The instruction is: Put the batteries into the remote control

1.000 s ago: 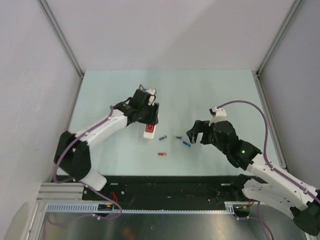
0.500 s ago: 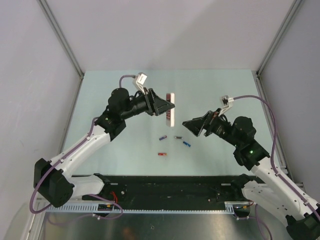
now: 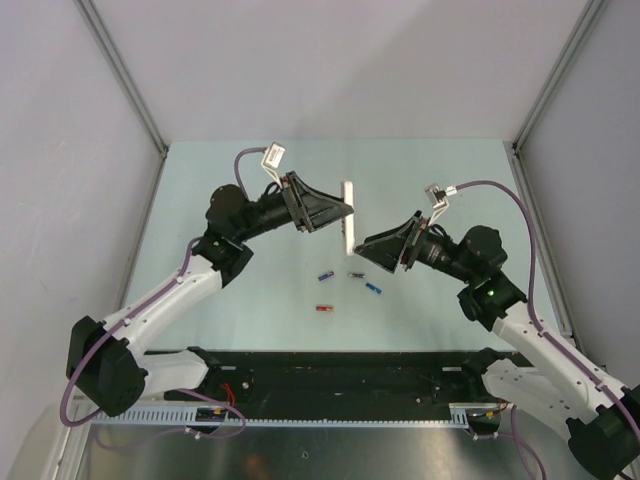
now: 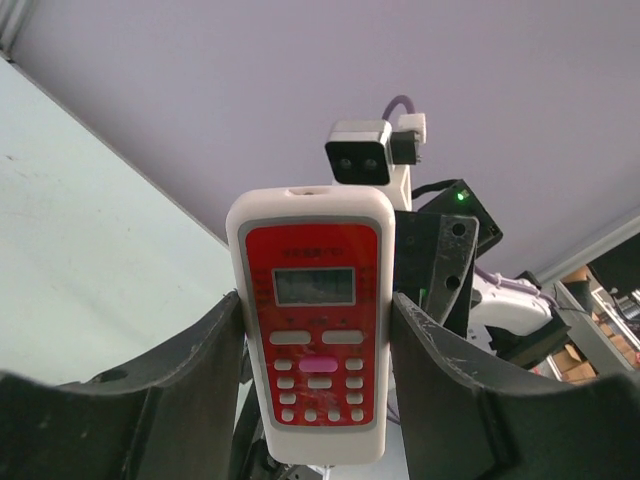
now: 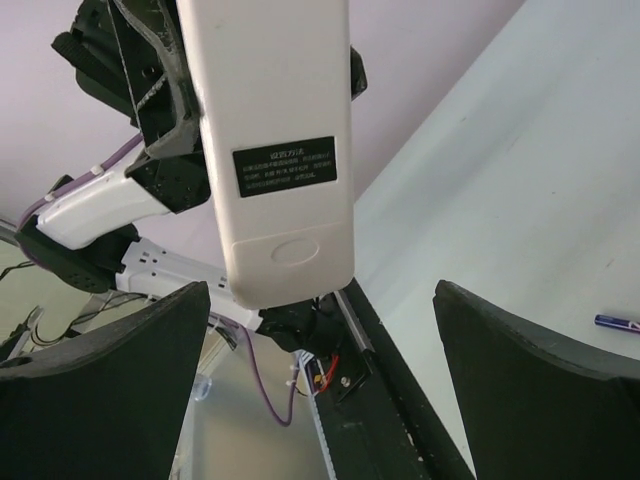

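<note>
Tool at left pinched the remote control upright above the table, while the right tool, spread and empty, faced its white back, where a clumsy push might have knocked it loose toward the batteries below.

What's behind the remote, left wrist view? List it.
Behind the remote control, the right end effector shows one dark finger and its white wrist camera. The remote covers the rest of it.

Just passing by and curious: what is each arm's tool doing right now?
Left tool: closed on the remote control, holding it in the air.
Right tool: open, holding nothing.
</note>
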{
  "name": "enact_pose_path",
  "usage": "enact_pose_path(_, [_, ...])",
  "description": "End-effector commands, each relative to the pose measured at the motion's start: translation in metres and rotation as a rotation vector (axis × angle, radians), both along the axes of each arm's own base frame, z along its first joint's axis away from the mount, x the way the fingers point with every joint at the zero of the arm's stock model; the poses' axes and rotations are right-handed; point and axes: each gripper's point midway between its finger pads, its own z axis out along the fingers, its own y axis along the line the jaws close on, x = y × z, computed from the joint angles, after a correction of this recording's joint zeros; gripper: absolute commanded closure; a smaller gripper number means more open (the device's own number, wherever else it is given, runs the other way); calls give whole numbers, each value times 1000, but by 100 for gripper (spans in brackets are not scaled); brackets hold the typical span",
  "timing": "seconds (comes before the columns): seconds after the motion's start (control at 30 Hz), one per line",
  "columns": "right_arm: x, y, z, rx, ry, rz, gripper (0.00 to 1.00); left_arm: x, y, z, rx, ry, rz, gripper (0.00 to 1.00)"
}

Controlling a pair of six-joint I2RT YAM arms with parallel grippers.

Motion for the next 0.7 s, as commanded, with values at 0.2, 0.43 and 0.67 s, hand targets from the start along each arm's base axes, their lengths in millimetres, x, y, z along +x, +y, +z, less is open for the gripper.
enact_pose_path(0.2, [-8, 12, 42, 111, -89, 77, 0, -28, -5, 23, -87, -57, -96, 100])
enact_pose_path(0.43, [-10, 24, 40, 128, -84, 131, 8, -32, -6, 19, -95, -53, -105, 100])
enact_pose_path(0.67, [-16, 27, 40, 128, -85, 154, 35, -33, -4, 21, -107, -64, -96, 100])
